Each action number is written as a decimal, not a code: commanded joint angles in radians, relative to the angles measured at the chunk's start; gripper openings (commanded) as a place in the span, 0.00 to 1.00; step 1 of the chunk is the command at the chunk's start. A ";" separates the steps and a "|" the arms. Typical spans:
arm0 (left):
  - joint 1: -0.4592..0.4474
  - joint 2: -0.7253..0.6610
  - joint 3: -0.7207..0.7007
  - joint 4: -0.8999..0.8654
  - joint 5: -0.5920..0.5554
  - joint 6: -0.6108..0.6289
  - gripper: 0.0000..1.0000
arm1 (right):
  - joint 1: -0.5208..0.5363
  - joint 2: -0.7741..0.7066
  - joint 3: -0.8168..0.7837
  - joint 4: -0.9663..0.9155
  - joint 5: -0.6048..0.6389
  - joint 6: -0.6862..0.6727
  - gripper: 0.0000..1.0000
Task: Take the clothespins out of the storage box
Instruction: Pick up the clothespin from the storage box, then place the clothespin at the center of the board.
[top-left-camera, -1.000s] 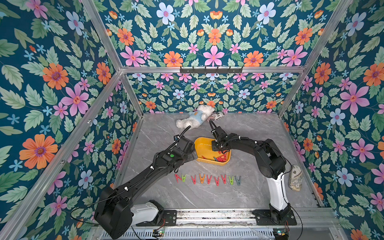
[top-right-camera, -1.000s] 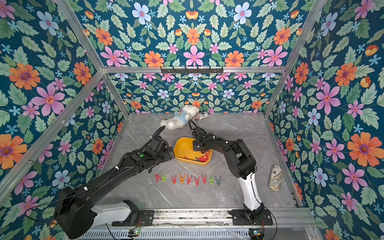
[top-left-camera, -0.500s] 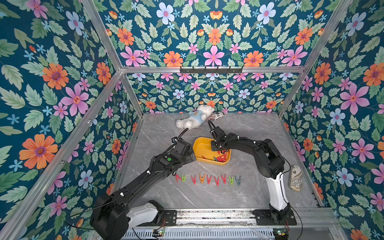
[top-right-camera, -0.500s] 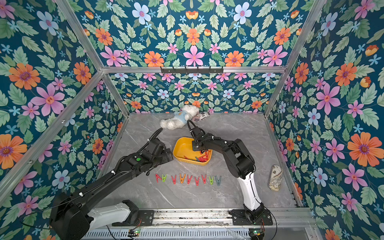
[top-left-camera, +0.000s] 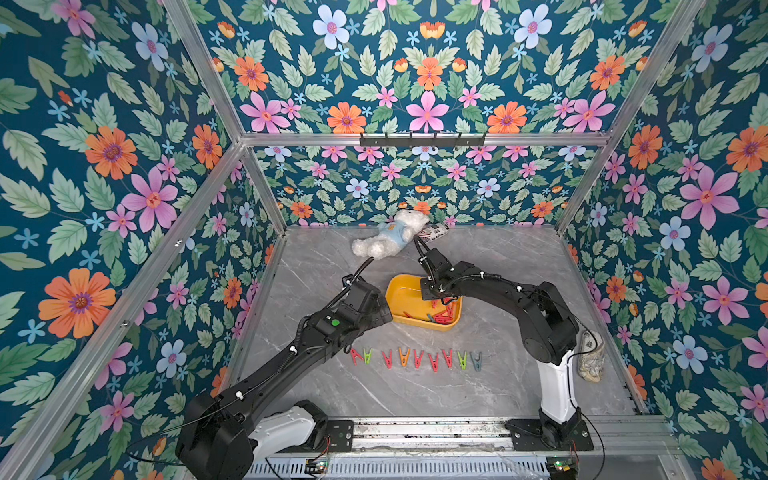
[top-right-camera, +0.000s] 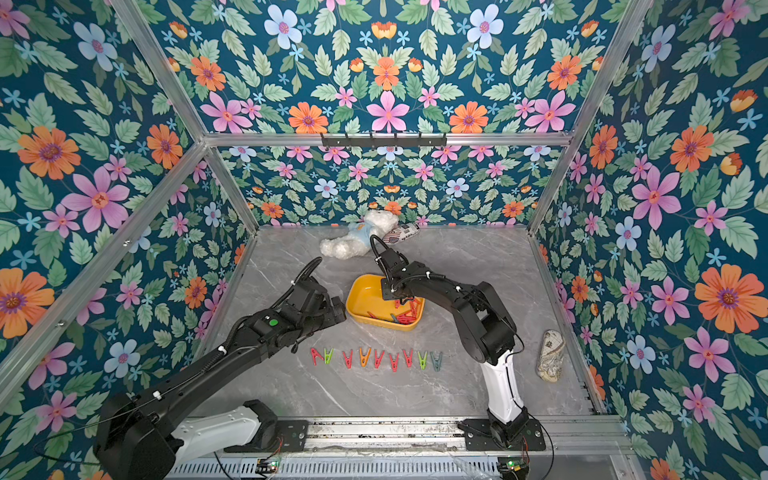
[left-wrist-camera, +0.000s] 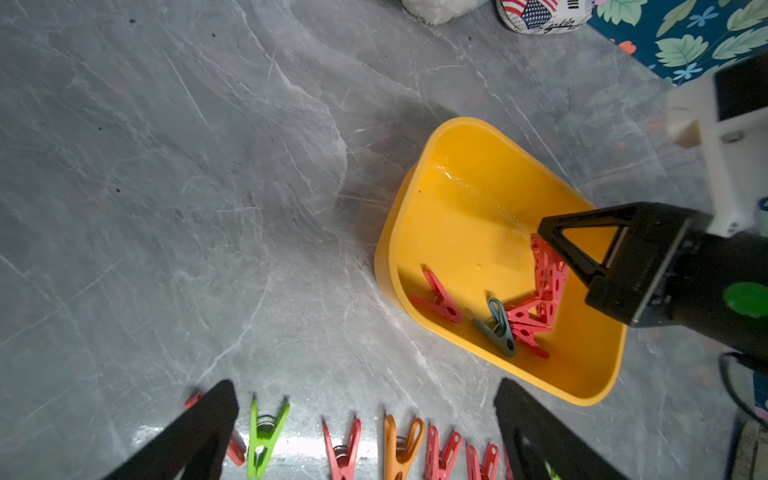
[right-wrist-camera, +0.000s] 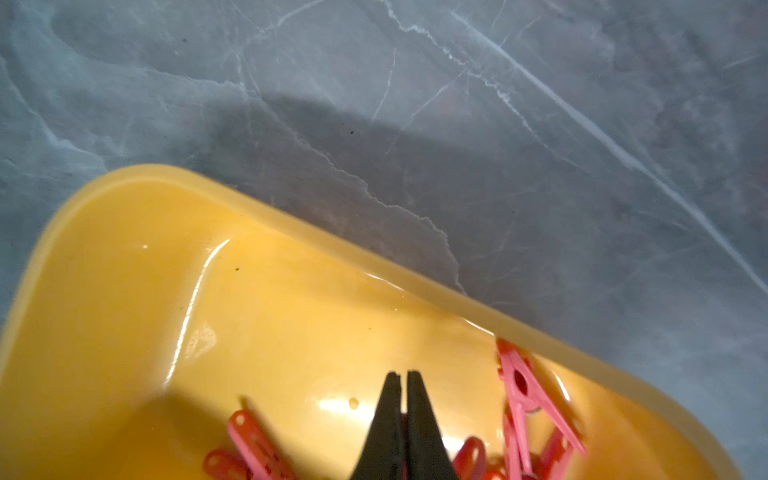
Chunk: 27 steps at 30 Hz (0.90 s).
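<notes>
- Several clothespins (left-wrist-camera: 540, 291), nearly all red with one grey-blue clothespin (left-wrist-camera: 496, 328) among them, are heaped at one end of the storage box (left-wrist-camera: 457, 199). Its other end is bare yellow.
- The storage box (top-left-camera: 405, 297) is placed mid-table between the two arms.
- The right gripper (right-wrist-camera: 401, 374) is set inside the box over the red heap with its jaws pressed together. Whether a peg is pinched between them cannot be told.
- Nine pegs are laid in a row (top-left-camera: 415, 357) on the grey marbled table (top-left-camera: 498, 257) just in front of the box: red, green, red, orange, three red, green, grey-blue.
- The left gripper (left-wrist-camera: 365, 385) is held above the table beside the box, its fingers spread wide with nothing between them.
- A white teddy bear (top-left-camera: 390, 239) in a pale blue shirt is laid by the back wall. The mark on the shirt is too small to be read.
- A pouch (left-wrist-camera: 540, 12) beside the bear is printed with stars and stripes, a barcode and script lettering, none of it legible.
- A second printed pouch (top-left-camera: 590, 353) is laid near the right arm's base, its print unreadable.
</notes>
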 joint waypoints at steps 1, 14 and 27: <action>0.001 0.013 0.002 0.053 0.030 0.030 1.00 | 0.001 -0.058 -0.023 -0.032 0.023 0.040 0.00; 0.001 0.139 0.057 0.167 0.160 0.083 1.00 | -0.004 -0.424 -0.371 0.016 0.088 0.149 0.00; -0.012 0.285 0.156 0.205 0.233 0.085 1.00 | -0.026 -0.714 -0.771 0.082 0.101 0.209 0.00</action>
